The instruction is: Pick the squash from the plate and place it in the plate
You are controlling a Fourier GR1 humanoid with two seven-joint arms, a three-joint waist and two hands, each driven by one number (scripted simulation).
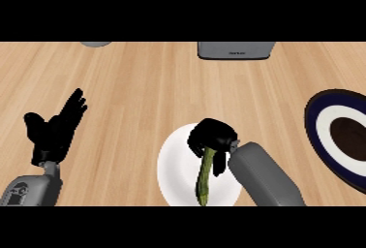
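Note:
A long green squash [205, 177] hangs over the white plate [174, 164] at the lower middle of the head view. My right hand [212, 136] is over the plate with its fingers curled round the squash's upper end, which they hide. A second plate [320, 133], dark blue with a white ring and a brown centre, sits at the right edge, partly cut off. My left hand [53, 131] rests open at the left, fingers pointing up, well away from both plates.
A grey box-shaped object [236, 50] stands at the counter's far edge, right of centre. A small grey round thing [96, 43] shows at the far edge, left of centre. Bare wooden counter lies between the two plates.

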